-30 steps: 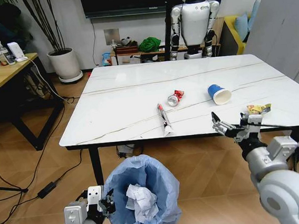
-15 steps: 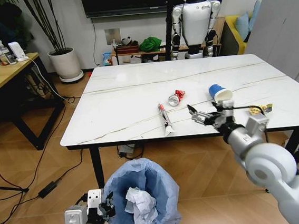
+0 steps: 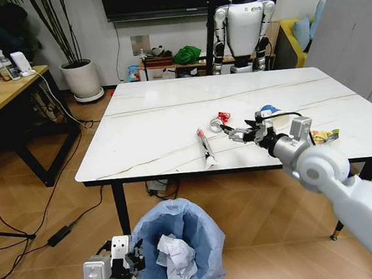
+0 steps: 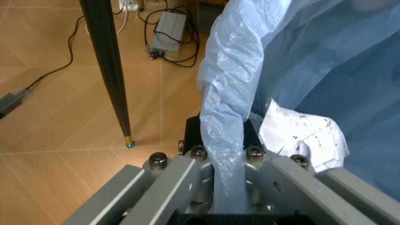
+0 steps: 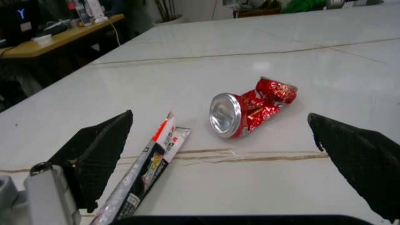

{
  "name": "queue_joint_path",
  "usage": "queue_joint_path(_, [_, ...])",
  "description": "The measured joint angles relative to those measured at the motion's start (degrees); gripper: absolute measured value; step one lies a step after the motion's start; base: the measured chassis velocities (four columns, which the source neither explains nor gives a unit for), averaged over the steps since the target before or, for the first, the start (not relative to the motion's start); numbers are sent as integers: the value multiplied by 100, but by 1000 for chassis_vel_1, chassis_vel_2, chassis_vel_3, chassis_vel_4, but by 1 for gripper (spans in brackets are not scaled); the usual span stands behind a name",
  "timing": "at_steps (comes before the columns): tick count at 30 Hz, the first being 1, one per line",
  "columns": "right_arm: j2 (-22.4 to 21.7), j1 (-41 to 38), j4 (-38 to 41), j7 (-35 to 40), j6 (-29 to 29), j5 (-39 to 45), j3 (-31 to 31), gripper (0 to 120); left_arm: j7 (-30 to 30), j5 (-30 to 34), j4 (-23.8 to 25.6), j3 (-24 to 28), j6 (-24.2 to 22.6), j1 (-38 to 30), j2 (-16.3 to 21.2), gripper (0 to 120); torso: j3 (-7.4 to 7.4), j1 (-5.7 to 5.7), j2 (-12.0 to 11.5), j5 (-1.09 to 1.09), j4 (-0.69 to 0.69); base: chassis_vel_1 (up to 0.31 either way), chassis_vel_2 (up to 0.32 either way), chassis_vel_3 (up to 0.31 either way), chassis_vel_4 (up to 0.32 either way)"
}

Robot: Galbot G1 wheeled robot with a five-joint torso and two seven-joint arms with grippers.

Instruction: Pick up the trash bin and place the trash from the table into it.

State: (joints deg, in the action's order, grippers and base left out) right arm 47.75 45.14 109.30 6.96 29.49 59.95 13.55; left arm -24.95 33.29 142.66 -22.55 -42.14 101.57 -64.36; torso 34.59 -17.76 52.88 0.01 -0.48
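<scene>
Beside the can [image 5: 251, 107], right claw [image 3: 237, 133] spread.

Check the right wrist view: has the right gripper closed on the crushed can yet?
No, the right gripper is open, its two black fingers spread wide, and the crushed can lies untouched on the table between them.

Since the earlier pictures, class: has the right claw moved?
Yes. The right claw has swung leftward over the table, from beside the yellow wrapper toward the crushed can.

It is an office or lab: a white humanoid robot [image 3: 244, 27], a potted plant [image 3: 80, 77], floor cables [image 3: 24, 237].
</scene>
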Motion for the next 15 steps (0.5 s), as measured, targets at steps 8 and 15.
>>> queue_joint_path(8, [155, -909, -746, -72, 28, -12, -700, 100, 21, -63, -30, 30, 0, 16, -7, 0, 0, 0, 0, 1, 1, 0, 0, 0, 0])
queue_joint_path(15, [414, -1504, -1376, -215, 10, -82, -1398, 100, 24, -88, -42, 62, 0, 1, -42, 0, 0, 0, 0, -3, 0, 0, 0, 0, 0])
